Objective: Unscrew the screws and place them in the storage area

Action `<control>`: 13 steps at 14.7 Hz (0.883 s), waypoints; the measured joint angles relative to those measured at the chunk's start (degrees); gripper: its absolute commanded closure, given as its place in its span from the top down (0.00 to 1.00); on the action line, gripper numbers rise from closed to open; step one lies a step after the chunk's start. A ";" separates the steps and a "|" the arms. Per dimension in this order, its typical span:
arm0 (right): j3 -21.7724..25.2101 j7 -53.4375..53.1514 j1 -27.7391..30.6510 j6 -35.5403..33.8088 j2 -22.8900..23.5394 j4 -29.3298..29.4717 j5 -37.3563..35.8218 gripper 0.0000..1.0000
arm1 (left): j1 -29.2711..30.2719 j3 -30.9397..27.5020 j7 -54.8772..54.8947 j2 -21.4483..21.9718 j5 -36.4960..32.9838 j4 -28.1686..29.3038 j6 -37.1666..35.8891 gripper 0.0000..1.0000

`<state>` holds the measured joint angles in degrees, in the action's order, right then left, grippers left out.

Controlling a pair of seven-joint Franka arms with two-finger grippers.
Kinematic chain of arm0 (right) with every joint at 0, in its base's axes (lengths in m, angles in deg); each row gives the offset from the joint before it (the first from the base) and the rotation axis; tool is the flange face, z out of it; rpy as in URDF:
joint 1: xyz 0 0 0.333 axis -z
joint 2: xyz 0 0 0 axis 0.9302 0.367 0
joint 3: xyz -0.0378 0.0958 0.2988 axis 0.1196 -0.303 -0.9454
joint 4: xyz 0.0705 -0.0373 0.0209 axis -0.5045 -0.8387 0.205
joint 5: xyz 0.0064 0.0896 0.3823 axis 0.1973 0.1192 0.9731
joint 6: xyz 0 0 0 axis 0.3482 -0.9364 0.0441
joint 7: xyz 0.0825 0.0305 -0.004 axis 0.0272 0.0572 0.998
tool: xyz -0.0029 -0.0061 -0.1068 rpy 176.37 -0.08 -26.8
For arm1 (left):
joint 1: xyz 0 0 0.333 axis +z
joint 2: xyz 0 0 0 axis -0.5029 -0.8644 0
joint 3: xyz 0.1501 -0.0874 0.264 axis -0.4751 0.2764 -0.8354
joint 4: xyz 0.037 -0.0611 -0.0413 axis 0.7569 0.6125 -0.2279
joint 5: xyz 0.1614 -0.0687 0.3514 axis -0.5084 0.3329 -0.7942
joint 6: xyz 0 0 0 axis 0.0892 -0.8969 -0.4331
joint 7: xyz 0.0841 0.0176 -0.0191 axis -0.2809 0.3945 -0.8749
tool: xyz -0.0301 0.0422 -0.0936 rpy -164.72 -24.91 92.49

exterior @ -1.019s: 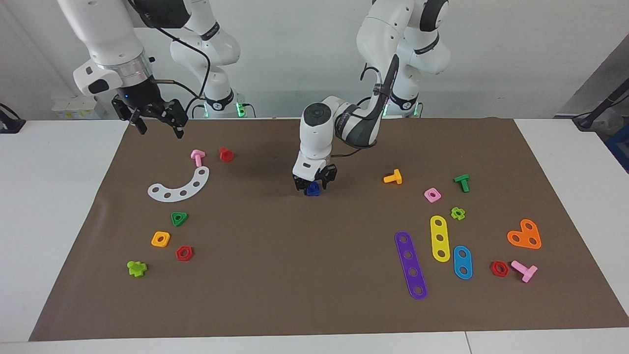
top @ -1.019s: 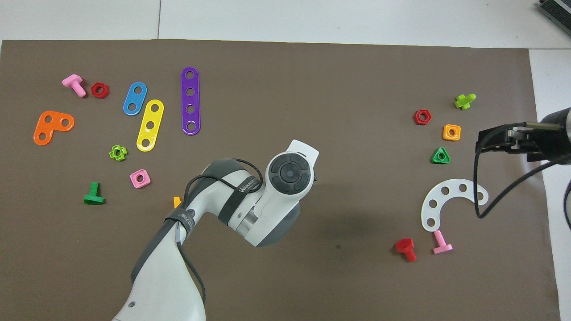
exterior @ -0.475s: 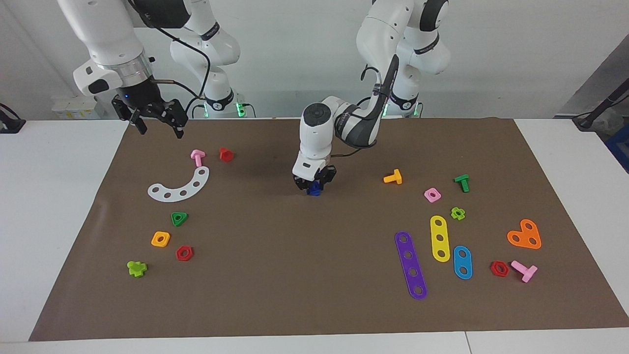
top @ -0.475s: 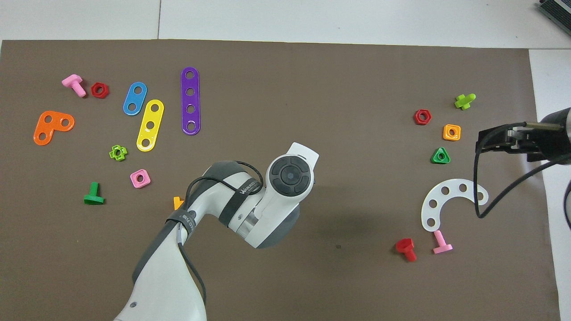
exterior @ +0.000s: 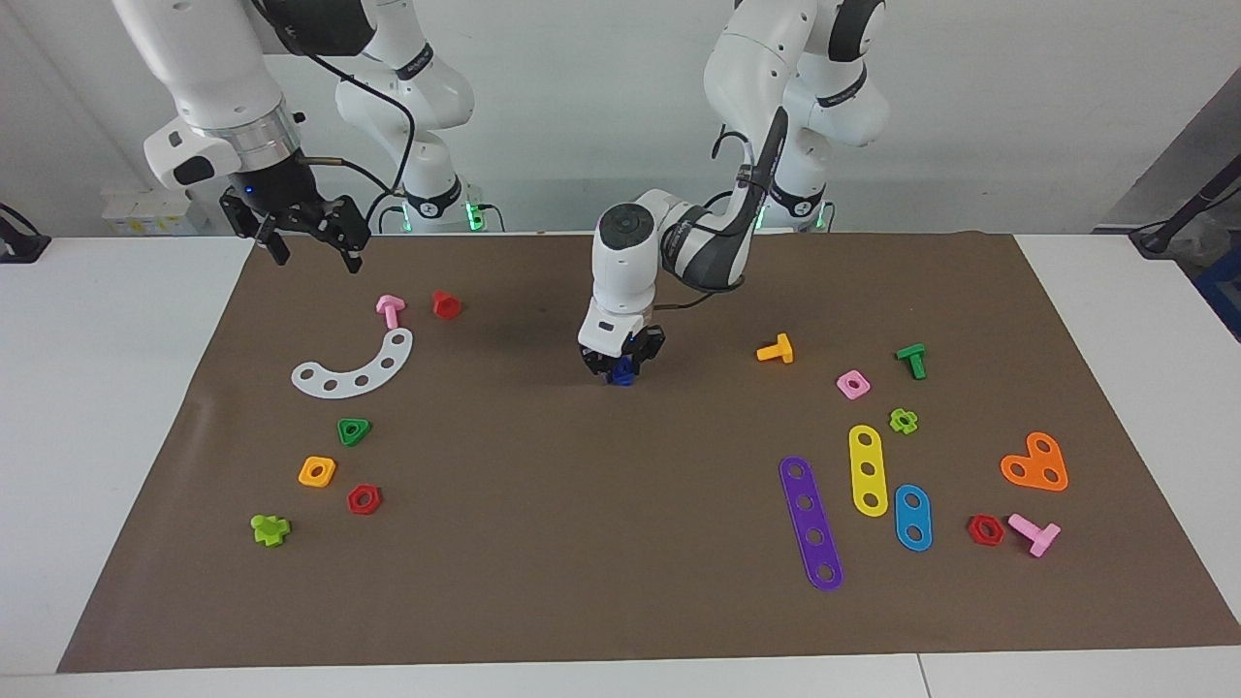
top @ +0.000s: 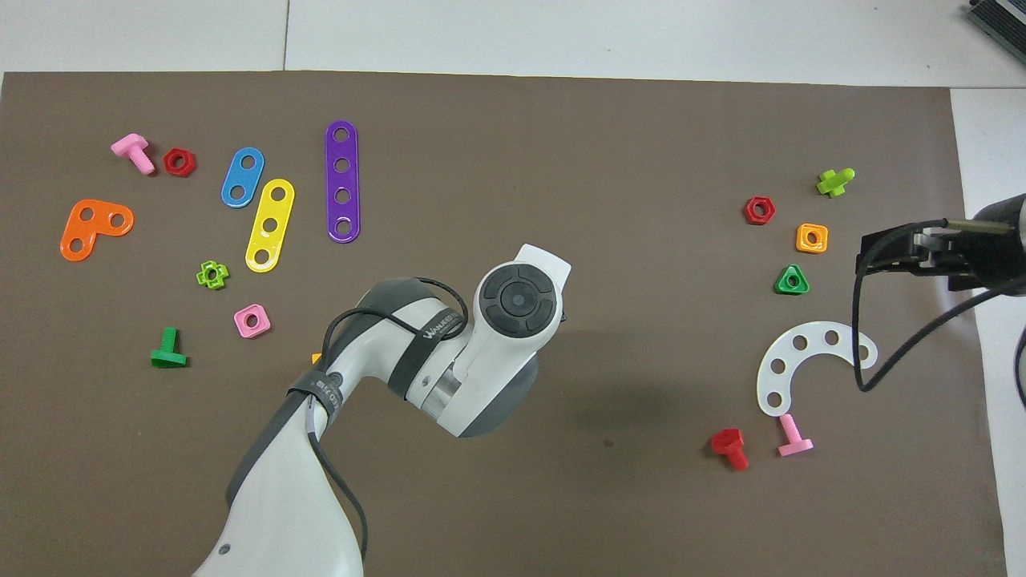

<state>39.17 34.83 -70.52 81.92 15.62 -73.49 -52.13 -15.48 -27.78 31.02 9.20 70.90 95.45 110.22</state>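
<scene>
Left pincer (exterior: 620,366) clenched on blue screw (exterior: 620,376) mid-mat, carry to storage area by white strip (exterior: 356,367) left; right pincer (exterior: 308,236) released, waiting.

The dark-blue screw (exterior: 620,373) sits low at the middle of the brown mat, clamped in the left end effector (exterior: 620,366). The storage area (exterior: 291,427), bare mat around a white curved five-hole strip (exterior: 355,368), lies toward the right arm's end.
</scene>
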 measured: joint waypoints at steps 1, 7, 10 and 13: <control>-0.03 0.00 -0.02 0.00 0.00 0.00 0.00 1.00 | 0.50 -0.05 0.00 -0.03 0.29 -1.52 -1.93 0.14; -0.40 0.00 -0.33 0.36 0.00 -0.09 0.00 0.99 | 7.24 -0.42 4.88 0.50 2.35 -11.68 -14.55 0.14; -1.13 0.00 -1.74 3.50 0.01 -2.27 0.03 0.99 | 12.56 -1.04 15.86 2.43 2.59 -11.79 -17.85 0.14; -1.50 -2.49 -5.83 11.12 -0.13 -7.43 0.03 0.99 | 18.99 -1.30 31.55 3.01 2.73 -9.76 -18.49 0.14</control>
<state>37.67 32.34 -76.34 93.03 15.49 -80.92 -52.10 3.51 -29.08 62.57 12.22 73.63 85.69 91.72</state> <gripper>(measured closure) 0.013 0.533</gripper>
